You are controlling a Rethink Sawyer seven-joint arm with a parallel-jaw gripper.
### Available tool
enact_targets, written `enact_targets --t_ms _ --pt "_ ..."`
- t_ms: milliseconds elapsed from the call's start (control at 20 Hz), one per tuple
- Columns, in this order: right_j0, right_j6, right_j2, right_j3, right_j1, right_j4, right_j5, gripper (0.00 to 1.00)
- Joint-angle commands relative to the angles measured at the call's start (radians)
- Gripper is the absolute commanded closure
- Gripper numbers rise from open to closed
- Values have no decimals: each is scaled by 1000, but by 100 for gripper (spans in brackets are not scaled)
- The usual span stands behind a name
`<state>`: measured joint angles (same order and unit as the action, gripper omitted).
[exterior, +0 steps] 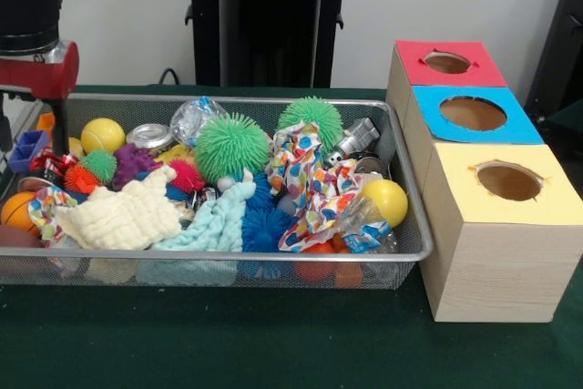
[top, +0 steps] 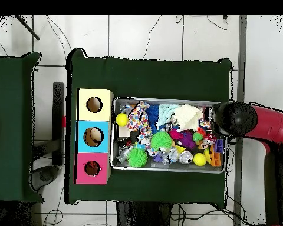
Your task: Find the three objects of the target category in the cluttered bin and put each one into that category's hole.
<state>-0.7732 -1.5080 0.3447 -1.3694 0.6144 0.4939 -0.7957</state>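
The basket (exterior: 401, 252) sits on the green tabletop (exterior: 228, 343), packed to the rim with toys and cloths. I cannot pick out any plush animal in the heap; if they are in there, they are buried or too small to tell. What does show: a big green spiky ball (exterior: 231, 146) near the middle, a second green spiky ball (exterior: 311, 118) toward the back, a spotted cloth (exterior: 310, 190) draped beside them, a cream cloth (exterior: 123, 216) and a pale blue cloth (exterior: 211, 223) along the front. A yellow ball (exterior: 386, 199) lies by the basket's end nearest the boxes, another yellow ball (exterior: 102, 134) at the opposite end, with a crushed can (exterior: 149, 137) just beside it.

Right beside the basket stand three pale wooden boxes in a row, touching one another. The red-topped box (exterior: 448, 65) is the one farthest back in the front view, its round hole (exterior: 447, 63) open and nothing in it that I can see. The blue-topped box (exterior: 474, 116) is in the middle and the yellow-topped box (exterior: 506, 189) nearest.

The red and black arm (top: 256, 120) hangs over the end of the basket away from the boxes. Its bulk hides the hand from overhead, but the front view shows the fingers, and the hand is set wide open.
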Motion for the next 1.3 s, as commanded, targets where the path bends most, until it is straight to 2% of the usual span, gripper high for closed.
enact_targets --t_ms 50,350,950,1100,1300 --pt "-43 23 -24 -157 -24 -4 -34 0" --pt "-55 -31 -44 -229 3 -2 10 0" --pt "-106 -57 -64 -306 -23 33 115 0" --pt "-106 -66 -77 -296 -57 60 164 0" --pt "-103 -66 -90 -240 -152 90 236 0"
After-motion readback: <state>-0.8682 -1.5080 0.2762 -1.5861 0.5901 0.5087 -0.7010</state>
